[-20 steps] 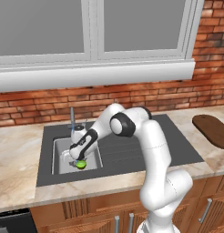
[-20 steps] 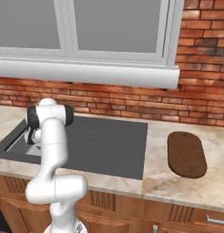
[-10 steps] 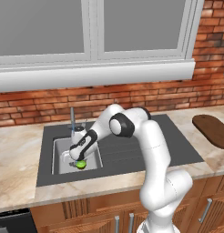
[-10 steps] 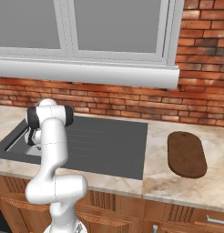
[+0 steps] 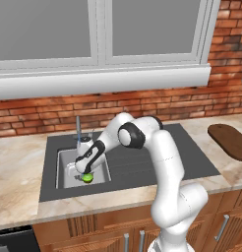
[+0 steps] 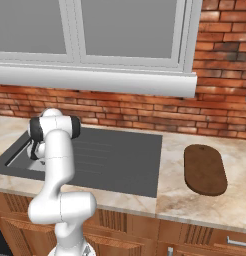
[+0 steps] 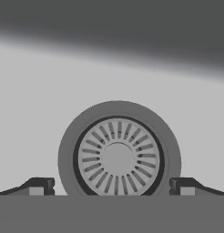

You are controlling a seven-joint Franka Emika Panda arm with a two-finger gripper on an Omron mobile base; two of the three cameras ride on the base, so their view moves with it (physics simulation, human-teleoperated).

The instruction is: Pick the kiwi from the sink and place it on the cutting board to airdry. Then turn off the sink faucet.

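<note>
One kiwi lies in one sink with one round drain, beside one faucet. One cutting board rests on the counter, below one window with two panes.

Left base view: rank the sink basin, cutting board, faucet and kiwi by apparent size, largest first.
1. Sink basin.
2. Cutting board, though the frame edge crops it, so its rank against the basin is unsure.
3. Faucet.
4. Kiwi.
</note>
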